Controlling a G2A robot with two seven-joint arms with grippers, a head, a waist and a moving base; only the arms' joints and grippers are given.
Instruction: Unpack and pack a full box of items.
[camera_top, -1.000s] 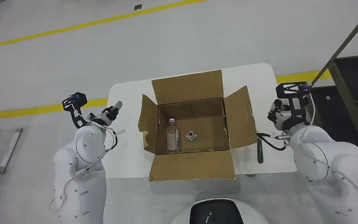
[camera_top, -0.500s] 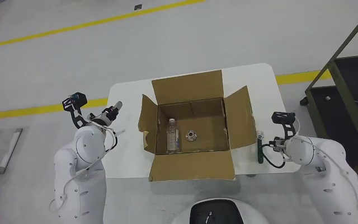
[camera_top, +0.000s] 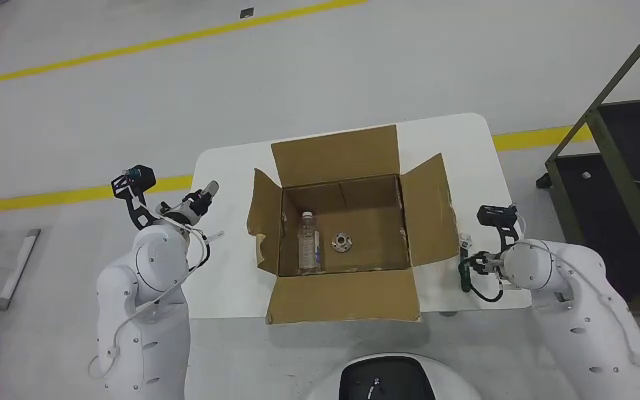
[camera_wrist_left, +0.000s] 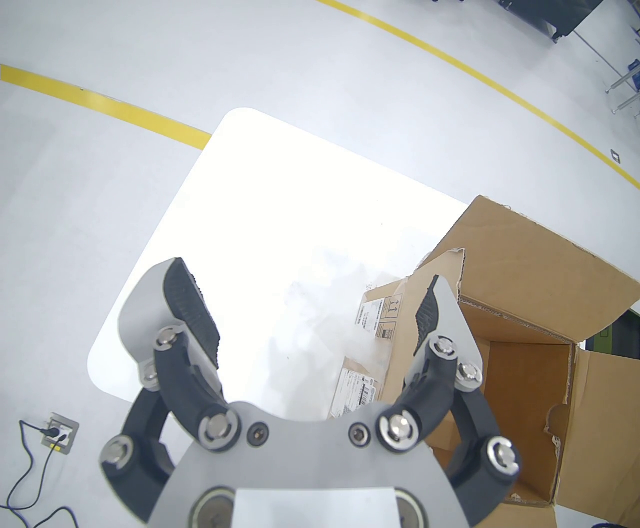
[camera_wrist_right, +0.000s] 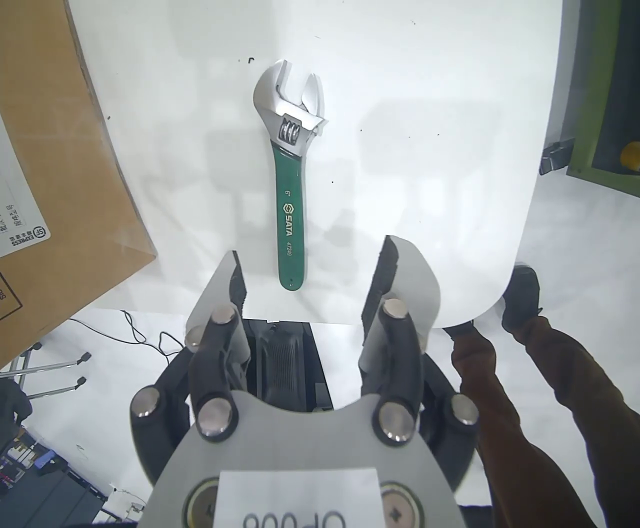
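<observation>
Jaws, right arm: spread wide, empty, held above the near right edge of the surface (camera_wrist_right: 425, 100). Directly ahead of them, untouched: wrench (camera_wrist_right: 291, 180), flat on the surface, green handle end toward the jaws, silver head pointing away. Wrench position: just beside the right flap of the box (camera_top: 343, 297), apart from it.

Jaws, left arm: spread wide, empty, held at the left edge of the surface, left of the box and clear of its left flap.

Box: cardboard, at the middle of the surface, all four flaps folded outward, top open. Inside, on the box floor: clear bottle (camera_top: 309, 243), lying on its side toward the left wall; small round metal part (camera_top: 342, 241) near the middle, just beside the bottle, apart from it.

Floor around the surface: pale grey, crossed by a yellow line (camera_top: 180, 38).
</observation>
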